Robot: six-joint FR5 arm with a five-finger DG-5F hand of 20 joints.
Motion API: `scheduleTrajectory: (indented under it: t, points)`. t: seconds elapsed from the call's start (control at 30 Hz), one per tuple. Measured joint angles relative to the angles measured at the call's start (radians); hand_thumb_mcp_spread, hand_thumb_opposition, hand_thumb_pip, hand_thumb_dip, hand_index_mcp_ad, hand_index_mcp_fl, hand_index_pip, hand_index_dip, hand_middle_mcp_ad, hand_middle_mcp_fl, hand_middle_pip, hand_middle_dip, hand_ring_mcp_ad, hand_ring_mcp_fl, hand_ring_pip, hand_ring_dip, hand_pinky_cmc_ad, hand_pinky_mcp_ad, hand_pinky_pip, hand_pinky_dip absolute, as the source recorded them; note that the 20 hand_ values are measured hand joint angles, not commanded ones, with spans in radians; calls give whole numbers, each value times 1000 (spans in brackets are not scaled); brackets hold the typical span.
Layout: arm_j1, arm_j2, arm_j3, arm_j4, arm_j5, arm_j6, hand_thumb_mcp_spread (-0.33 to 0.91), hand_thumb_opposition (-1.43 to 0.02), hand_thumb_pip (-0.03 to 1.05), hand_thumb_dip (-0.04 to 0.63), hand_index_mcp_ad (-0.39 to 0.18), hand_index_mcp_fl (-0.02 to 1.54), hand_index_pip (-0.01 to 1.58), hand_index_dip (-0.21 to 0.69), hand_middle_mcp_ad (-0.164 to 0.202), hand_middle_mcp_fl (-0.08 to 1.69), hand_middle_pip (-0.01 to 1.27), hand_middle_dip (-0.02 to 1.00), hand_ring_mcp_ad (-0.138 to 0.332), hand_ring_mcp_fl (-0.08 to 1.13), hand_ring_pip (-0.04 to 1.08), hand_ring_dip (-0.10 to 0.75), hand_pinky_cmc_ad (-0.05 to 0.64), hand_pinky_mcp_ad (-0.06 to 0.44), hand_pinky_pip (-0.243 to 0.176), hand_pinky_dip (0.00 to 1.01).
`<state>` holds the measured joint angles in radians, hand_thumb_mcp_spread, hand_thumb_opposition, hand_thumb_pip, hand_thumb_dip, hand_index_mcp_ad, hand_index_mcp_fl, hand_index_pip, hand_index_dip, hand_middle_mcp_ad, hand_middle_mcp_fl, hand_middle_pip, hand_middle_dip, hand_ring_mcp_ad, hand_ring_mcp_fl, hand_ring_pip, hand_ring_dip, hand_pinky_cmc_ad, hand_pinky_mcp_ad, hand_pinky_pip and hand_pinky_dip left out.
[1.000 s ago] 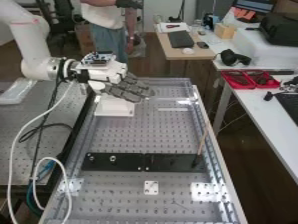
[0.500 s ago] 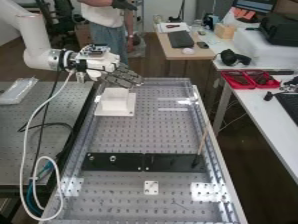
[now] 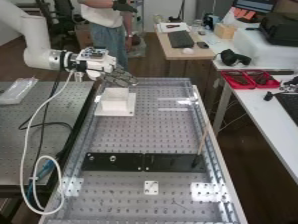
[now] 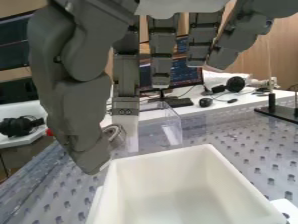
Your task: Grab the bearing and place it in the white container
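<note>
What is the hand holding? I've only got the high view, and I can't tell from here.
Observer: A metal ring. The wrist view shows it pinched between the thumb and a finger of the hand.
Operator: Oh, neat! Is it inside the white box?
Observer: No, not yet. From the wrist, it appears just outside the rim of the white box.
</note>
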<state>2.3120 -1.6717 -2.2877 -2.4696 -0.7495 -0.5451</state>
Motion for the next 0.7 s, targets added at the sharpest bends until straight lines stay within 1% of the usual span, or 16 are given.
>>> scheduleTrajectory:
  t: [0.1,0.2,0.3,0.53,0.7]
  points:
    - [-8,-3,0,11,-13,-18,515,-942,415,286,-70,482,1279,297,66,251,141,222,161,51,103,49,316,150,-12,175]
    - [-21,-9,-1,18,-29,-22,515,-942,415,286,-70,482,1279,297,66,251,141,222,161,51,103,49,316,147,-12,175]
    - [-48,-25,-2,19,-52,-17,515,-942,415,286,-70,482,1279,297,66,251,141,222,161,51,103,49,316,147,-12,175]
    - [-84,-49,-9,29,-64,-8,515,-942,415,286,-70,482,1279,297,65,251,141,222,161,51,103,49,316,147,-12,173]
    - [-106,-76,-8,38,-80,13,515,-942,415,286,-70,482,1279,297,65,251,141,220,159,51,106,49,316,150,-12,173]
